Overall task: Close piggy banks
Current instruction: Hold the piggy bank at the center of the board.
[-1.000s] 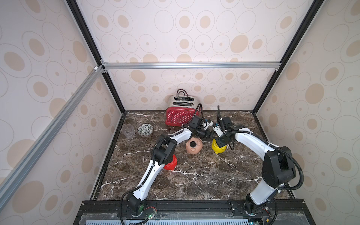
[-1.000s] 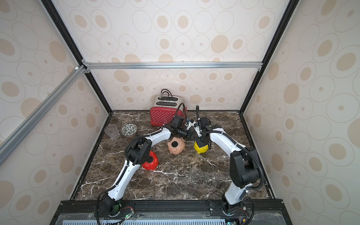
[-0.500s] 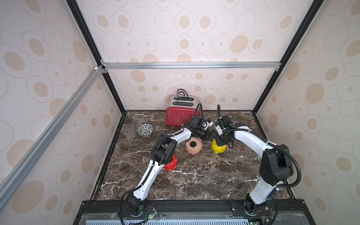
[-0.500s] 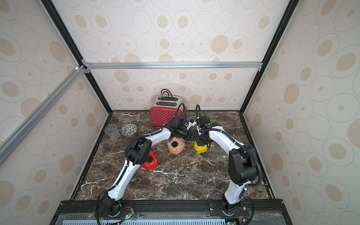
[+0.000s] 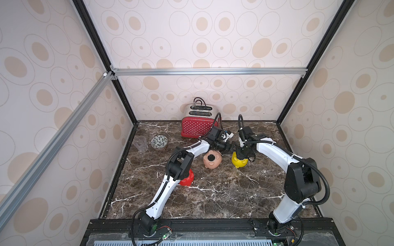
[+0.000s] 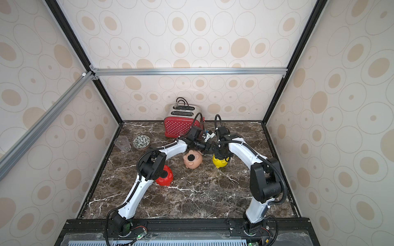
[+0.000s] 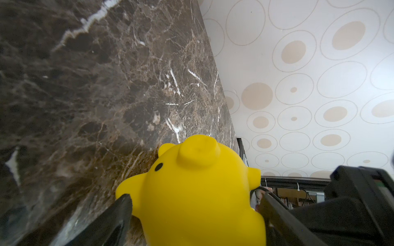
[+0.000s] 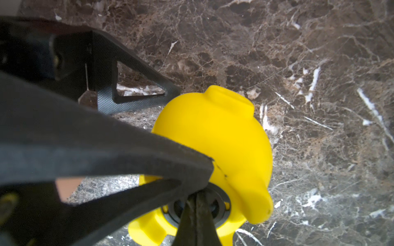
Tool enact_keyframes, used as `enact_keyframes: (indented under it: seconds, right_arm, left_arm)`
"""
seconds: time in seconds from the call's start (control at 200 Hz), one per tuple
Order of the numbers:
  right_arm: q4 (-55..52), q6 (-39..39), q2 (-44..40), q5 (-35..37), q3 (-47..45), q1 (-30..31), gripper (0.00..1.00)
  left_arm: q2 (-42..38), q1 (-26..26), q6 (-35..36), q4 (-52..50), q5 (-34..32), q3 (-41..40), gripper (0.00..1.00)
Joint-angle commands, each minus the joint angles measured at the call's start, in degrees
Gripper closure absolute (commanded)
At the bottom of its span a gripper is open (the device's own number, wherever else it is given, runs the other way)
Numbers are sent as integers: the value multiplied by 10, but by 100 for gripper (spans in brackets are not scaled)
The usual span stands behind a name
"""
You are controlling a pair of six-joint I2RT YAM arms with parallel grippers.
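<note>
Right gripper is pinched fully closed, tips meeting on the black plug in the belly hole of the yellow piggy bank. We cannot tell whether it nips part of the plug. Left gripper stands wide around the same pig, with a finger against each flank, bracing it. The pig sits on the table, belly up, right of centre toward the back in both top views.

Versus a second ago: right arm has shifted slightly over the pig. Left arm, both grips and all three pigs are unchanged.

Count:
- Three piggy banks. The yellow one is between the grippers.
- The peach-pink piggy bank is just beside it, under the left arm's wrist. A dark round on its belly faces up; we cannot tell if that is a plug or an open hole.
- The red piggy bank is nearer the front, partly hidden behind the left arm's elbow.
- One red polka-dot toaster at the back wall.
- One patterned bowl and one clear cup, side by side at back left.
</note>
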Motion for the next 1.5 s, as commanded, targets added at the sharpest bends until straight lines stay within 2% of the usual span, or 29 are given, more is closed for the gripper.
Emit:
enact_keyframes:
  seconds: [0.0,0.276,0.867,1.298,1.493]
  right_arm:
    - [-41,49,1,21,8,-6,100]
    - [-56,97,2,24,23,-6,100]
    - [-66,100,1,22,30,-6,99]
    - [-81,93,-16,20,33,-6,86]
    - [-92,78,-37,24,32,-6,79]
  left_arm:
    - [10,-2,-2,-2,-4,-3,7]
    - [9,-2,-1,-2,-4,-4,7]
    - [2,-2,3,-5,-8,-8,7]
    - [-9,2,9,-21,-12,11,6]
    - [-23,3,19,-33,-23,12,1]
